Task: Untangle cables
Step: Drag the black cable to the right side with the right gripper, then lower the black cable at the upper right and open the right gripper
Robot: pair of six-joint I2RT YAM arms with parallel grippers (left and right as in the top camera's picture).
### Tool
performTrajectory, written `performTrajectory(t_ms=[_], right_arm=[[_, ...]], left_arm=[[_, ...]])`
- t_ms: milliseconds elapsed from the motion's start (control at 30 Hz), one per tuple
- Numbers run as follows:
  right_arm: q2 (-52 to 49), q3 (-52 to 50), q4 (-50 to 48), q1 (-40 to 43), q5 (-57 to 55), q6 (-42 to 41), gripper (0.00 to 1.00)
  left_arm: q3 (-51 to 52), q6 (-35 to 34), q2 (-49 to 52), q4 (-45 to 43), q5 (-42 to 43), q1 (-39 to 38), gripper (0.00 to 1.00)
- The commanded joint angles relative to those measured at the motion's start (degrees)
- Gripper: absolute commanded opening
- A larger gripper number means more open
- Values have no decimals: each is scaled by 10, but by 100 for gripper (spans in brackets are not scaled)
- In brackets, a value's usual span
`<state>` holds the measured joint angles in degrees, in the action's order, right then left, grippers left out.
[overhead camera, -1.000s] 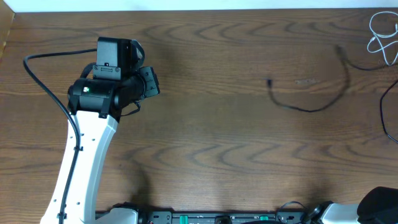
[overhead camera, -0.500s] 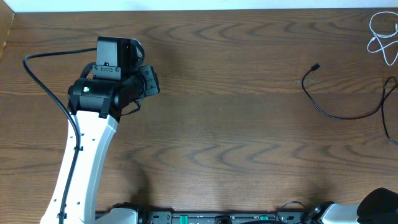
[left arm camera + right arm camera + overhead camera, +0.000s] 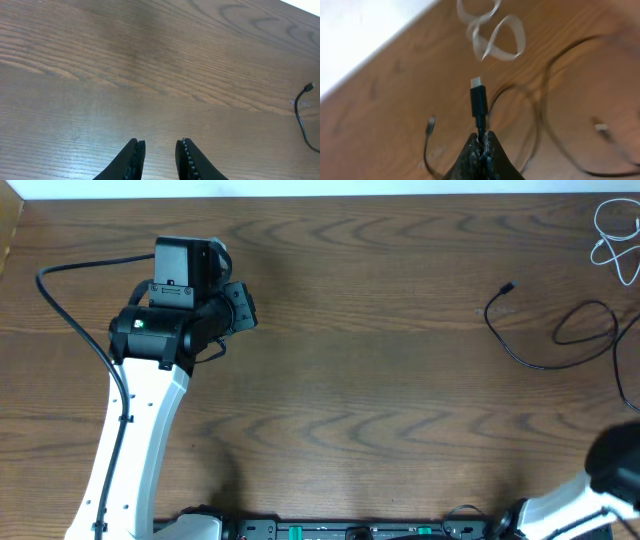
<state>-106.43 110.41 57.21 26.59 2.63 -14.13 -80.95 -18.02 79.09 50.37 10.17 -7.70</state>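
The black cable (image 3: 545, 367) lies in loose curves on the right of the wooden table, one small plug end (image 3: 508, 287) pointing up and right. The white cable (image 3: 612, 228) is coiled in loops at the far right corner. In the right wrist view my right gripper (image 3: 482, 136) is shut on the black cable just behind its other plug (image 3: 478, 97), which sticks up past the fingertips, with the white loops (image 3: 492, 35) beyond. My left gripper (image 3: 160, 150) hovers over bare wood at the left, narrowly open with nothing between its fingers, far from both cables.
The left arm (image 3: 165, 330) with its own thick black wire stands over the left part of the table. Part of the right arm (image 3: 618, 465) shows at the bottom right corner. The table's far edge meets a white surface (image 3: 300, 188).
The black cable has been dragged to the right and now folds into a loop near the right edge. The right arm has come further into the overhead view. The left arm has stayed put.
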Motion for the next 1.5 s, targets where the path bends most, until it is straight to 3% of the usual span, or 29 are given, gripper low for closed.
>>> performTrajectory(t_ms=[0, 167, 333, 467, 667, 867, 967, 1100, 1233, 1467], right_arm=[[-45, 5, 7, -35, 10, 9, 5], [-103, 5, 20, -58, 41, 9, 19], [-123, 5, 54, -52, 62, 9, 52], [-119, 6, 70, -36, 61, 9, 66], [-110, 7, 77, 1, 104, 1, 67], [-101, 7, 73, 6, 273, 139, 67], [-102, 5, 73, -12, 304, 179, 67], [-106, 4, 75, -56, 270, 228, 68], [-126, 3, 76, -106, 154, 229, 71], [-175, 3, 76, -147, 104, 223, 70]], left_arm=[[-3, -2, 3, 0, -3, 2, 26], [-3, -2, 3, 0, -3, 2, 26], [-3, -2, 3, 0, -3, 2, 26], [-3, -2, 3, 0, -3, 2, 26], [-3, -2, 3, 0, -3, 2, 26], [-3, -2, 3, 0, -3, 2, 26], [-3, -2, 3, 0, -3, 2, 26], [-3, -2, 3, 0, -3, 2, 26], [-3, -2, 3, 0, -3, 2, 26], [-3, -2, 3, 1, -4, 2, 26]])
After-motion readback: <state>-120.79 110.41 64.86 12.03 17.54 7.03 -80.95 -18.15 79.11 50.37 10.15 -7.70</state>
